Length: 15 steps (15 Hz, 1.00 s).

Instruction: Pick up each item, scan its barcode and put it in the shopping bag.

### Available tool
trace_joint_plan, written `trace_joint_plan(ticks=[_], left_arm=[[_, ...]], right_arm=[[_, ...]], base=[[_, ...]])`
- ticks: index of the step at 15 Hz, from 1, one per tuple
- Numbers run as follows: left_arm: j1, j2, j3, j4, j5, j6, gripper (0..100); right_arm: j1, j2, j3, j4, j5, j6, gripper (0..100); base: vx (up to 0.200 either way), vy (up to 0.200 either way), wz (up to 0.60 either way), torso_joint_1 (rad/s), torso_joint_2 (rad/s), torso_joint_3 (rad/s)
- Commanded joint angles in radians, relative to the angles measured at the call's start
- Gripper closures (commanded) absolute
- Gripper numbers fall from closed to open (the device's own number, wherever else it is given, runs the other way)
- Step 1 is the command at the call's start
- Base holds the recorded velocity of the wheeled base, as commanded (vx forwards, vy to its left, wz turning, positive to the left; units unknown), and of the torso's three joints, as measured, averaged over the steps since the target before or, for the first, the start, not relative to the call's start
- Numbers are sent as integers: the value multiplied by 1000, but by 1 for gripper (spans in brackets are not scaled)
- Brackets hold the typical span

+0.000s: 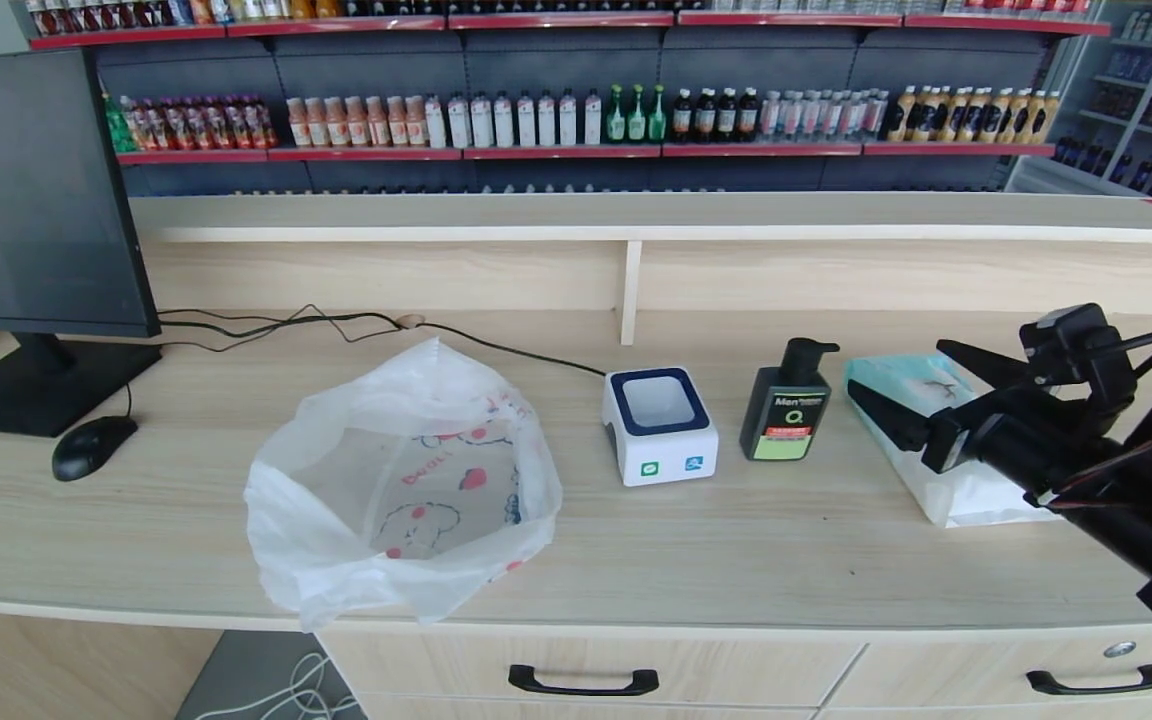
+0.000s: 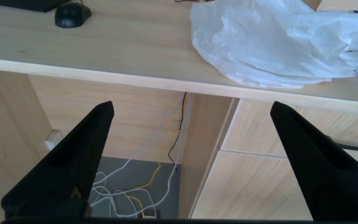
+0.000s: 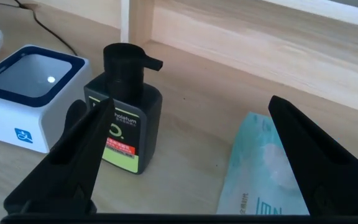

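A white plastic shopping bag (image 1: 401, 490) lies open on the wooden counter, left of centre. The white and blue barcode scanner (image 1: 658, 425) stands to its right. Beyond that come a black pump bottle (image 1: 786, 405) with a green label and a teal and white tissue pack (image 1: 971, 495). My right gripper (image 1: 895, 367) hovers open over the far end of the tissue pack, holding nothing. The right wrist view has the bottle (image 3: 124, 118) and tissue pack (image 3: 263, 168) between the open fingers. My left gripper (image 2: 191, 155) is open and empty, in front of the counter.
A monitor (image 1: 36, 200) and a black mouse (image 1: 93, 445) sit at the counter's left end, with cables running behind the bag. A raised ledge (image 1: 636, 215) backs the counter. Drawers with black handles (image 1: 583, 682) are below the front edge. Bottle shelves stand far behind.
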Motion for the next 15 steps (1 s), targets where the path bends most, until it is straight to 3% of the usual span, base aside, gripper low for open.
trace_joint_plan(ticks=[1, 15], left_arm=[[0, 0, 0, 0, 1, 0, 0], [0, 0, 0, 0, 1, 0, 0]], right_arm=[[2, 34, -3, -2, 0, 6, 0], [8, 143, -86, -8, 0, 16, 0]], base=[[0, 0, 0, 0, 0, 0], [0, 0, 0, 0, 0, 0]])
